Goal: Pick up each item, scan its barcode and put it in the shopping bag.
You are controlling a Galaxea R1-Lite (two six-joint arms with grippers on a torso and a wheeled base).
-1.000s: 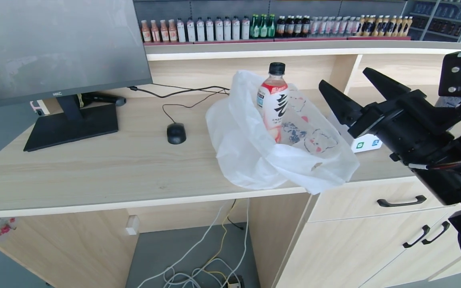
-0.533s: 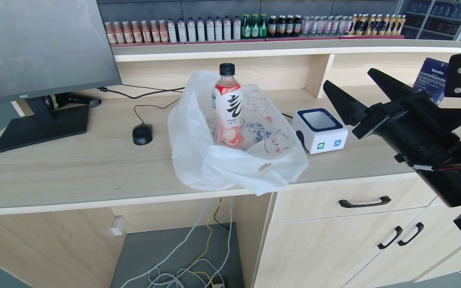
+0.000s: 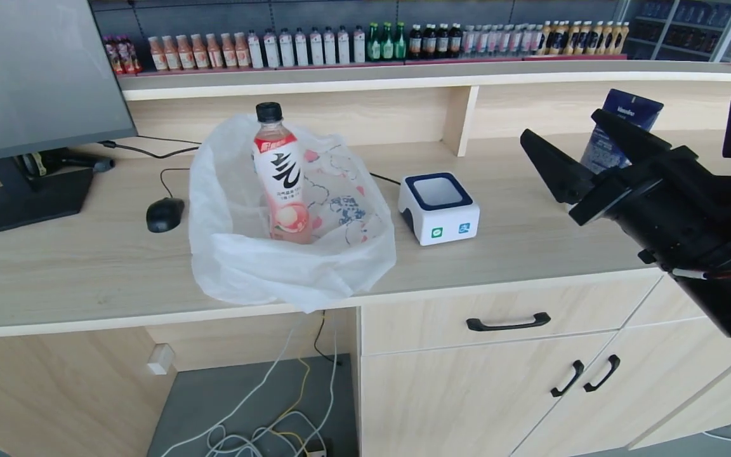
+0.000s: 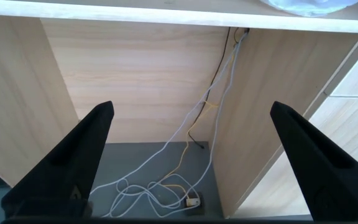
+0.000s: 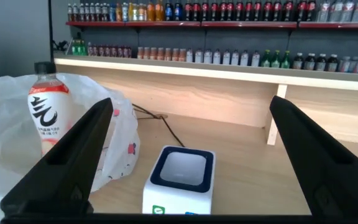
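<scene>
A pink-labelled drink bottle [image 3: 280, 178] with a black cap stands upright inside the white plastic shopping bag [image 3: 245, 266] on the wooden counter. To its right sits the white barcode scanner box [image 3: 438, 209] with a dark-rimmed window. A blue packet [image 3: 619, 120] stands at the back right. My right gripper [image 3: 560, 124] is open and empty, raised above the counter's right part, right of the scanner; the scanner [image 5: 179, 186], bottle [image 5: 47, 118] and bag [image 5: 120, 134] lie ahead of that gripper [image 5: 191, 102]. My left gripper [image 4: 191, 112] is open and empty, low in front of the counter's leg space.
A monitor [image 3: 29, 70] and a black mouse [image 3: 164, 214] occupy the counter's left. A back shelf [image 3: 365, 70] carries a row of several bottles. Drawers and doors with black handles [image 3: 508, 324] are under the counter; loose cables [image 3: 264, 425] lie on the floor.
The whole robot has moved to the right, so the whole scene slid left; the scanner box and then the blue packet came into view. The bottle stays in the bag.
</scene>
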